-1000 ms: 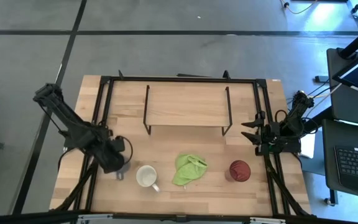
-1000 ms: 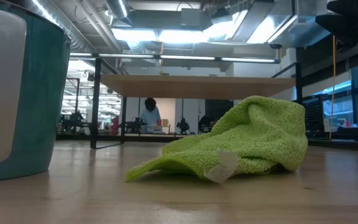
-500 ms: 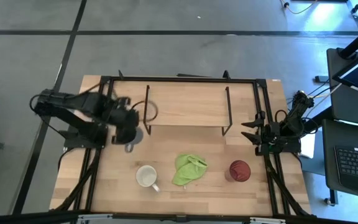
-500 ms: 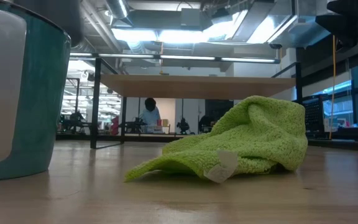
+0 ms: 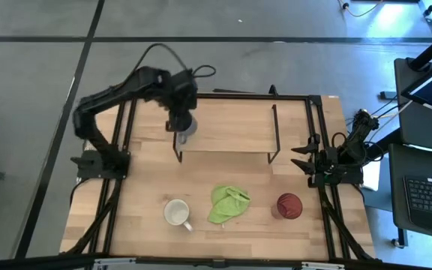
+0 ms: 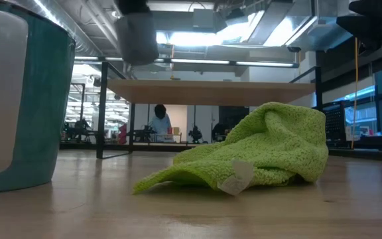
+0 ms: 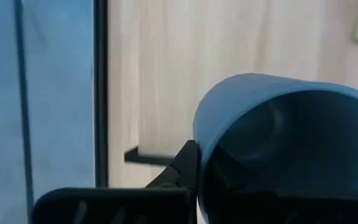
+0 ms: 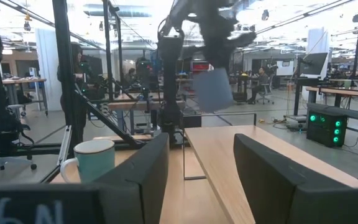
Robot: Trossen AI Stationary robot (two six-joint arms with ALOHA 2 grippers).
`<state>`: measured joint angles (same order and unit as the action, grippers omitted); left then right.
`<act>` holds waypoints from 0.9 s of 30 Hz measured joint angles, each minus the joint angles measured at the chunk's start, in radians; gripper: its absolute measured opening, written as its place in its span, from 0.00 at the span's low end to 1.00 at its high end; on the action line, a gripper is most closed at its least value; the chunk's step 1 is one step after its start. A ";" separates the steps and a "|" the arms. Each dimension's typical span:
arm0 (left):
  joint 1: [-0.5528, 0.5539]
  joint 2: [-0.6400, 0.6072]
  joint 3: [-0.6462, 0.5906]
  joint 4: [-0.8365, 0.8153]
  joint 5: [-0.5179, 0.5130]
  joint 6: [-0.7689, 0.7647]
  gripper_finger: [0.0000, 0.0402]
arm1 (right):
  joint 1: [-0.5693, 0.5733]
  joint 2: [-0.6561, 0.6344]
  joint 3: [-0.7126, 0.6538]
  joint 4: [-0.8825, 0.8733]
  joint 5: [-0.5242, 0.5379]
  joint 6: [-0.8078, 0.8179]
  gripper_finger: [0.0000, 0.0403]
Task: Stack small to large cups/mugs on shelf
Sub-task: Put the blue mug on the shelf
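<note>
Mug [image 5: 188, 127], small and blue-grey, gripped in left tool [image 5: 184, 120], fingers closed on its rim, held in the air over left end of shelf [image 5: 231, 126]. Seen in low view as a grey blur [image 6: 138, 36] above shelf board [image 6: 211, 93], clear of it. In left wrist view, mug's open mouth [image 7: 291, 155] tilted toward camera, light wood below. In right wrist view, same mug [image 8: 214, 88] hanging beneath left arm above shelf surface [image 8: 241, 155].

White mug [image 5: 176, 213] with handle stood on desk [image 5: 141, 187] near front edge, left of lime-green cloth [image 5: 228, 204]; looked teal in low view [image 6: 18, 99] and right wrist view [image 8: 92, 160]. Dark red cup [image 5: 289, 205] stood right of cloth, apart from it.

Right tool [image 5: 304, 165] parked at desk's right edge, beside shelf's right end, fingers [image 8: 135, 180] partly open with nothing between them.
</note>
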<state>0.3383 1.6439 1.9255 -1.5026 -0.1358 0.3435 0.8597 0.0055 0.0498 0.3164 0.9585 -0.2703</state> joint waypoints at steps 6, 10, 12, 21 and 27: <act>0.034 0.090 0.036 -0.049 0.037 -0.013 0.00 | 0.000 0.000 0.000 0.000 0.000 0.000 0.45; -0.001 0.123 0.081 -0.055 0.063 0.014 0.00 | 0.000 0.000 0.000 0.000 0.000 0.000 0.45; -0.012 0.151 0.099 -0.064 0.064 0.023 0.01 | 0.000 0.000 0.000 0.000 0.000 0.000 0.45; 0.004 0.229 0.164 -0.011 0.066 0.052 0.01 | 0.000 0.000 0.000 0.000 0.000 0.000 0.45; 0.040 0.270 0.201 -0.015 0.071 0.051 0.01 | 0.000 0.000 0.000 0.000 0.000 0.000 0.45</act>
<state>0.3780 1.9137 2.1263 -1.5172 -0.0643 0.3944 0.8593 0.0055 0.0498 0.3164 0.9585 -0.2701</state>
